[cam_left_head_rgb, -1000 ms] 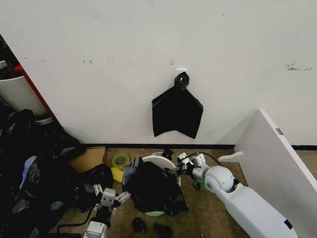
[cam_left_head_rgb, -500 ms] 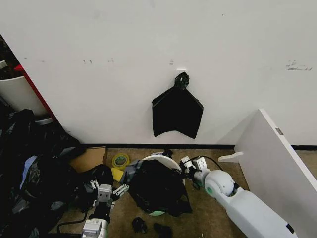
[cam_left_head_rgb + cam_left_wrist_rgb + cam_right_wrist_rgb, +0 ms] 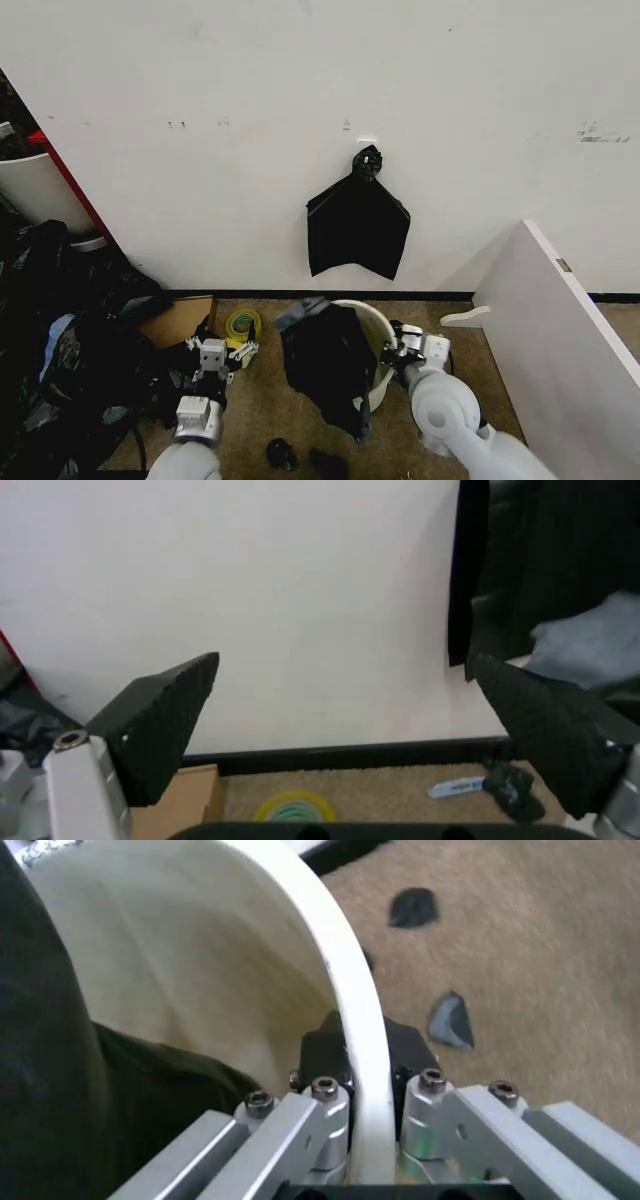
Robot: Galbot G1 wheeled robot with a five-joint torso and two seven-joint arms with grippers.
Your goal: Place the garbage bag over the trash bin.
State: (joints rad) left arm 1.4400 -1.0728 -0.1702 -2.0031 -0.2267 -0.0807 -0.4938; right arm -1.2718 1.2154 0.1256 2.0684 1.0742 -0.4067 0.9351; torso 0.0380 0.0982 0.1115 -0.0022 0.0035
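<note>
Two arms share the work in the head view. We see the right gripper point(image 3: 400, 345) at the right side of the trash bin point(image 3: 375, 330), which is tipped on the carpet near the wall, and the garbage bag point(image 3: 325, 365) draped over its left side and hanging down the front. The left gripper point(image 3: 214, 352) hovers well to the left of the bin, just beside a yellow tape roll point(image 3: 242, 324). A heap of black bags point(image 3: 70, 360) fills the far left, a flat black bag bunch point(image 3: 357, 230) hangs on the wall above, and a white board point(image 3: 560, 340) leans at the right.

From the left wrist view we find the left gripper's point(image 3: 350, 735) jaws spread wide with nothing between them, facing the wall, the bag's point(image 3: 545, 570) black film hanging to one side.

From the right wrist view the right gripper's point(image 3: 370, 1121) jaws pinch the bin's point(image 3: 345, 997) cream rim, one inside, one outside; the bag point(image 3: 60, 1087) lies inside against the wall.

We judge the bag only half on: the rim by the right gripper is bare. The next move calls for the right gripper to open and let go of the rim. The tape roll and heap crowd the left gripper.
</note>
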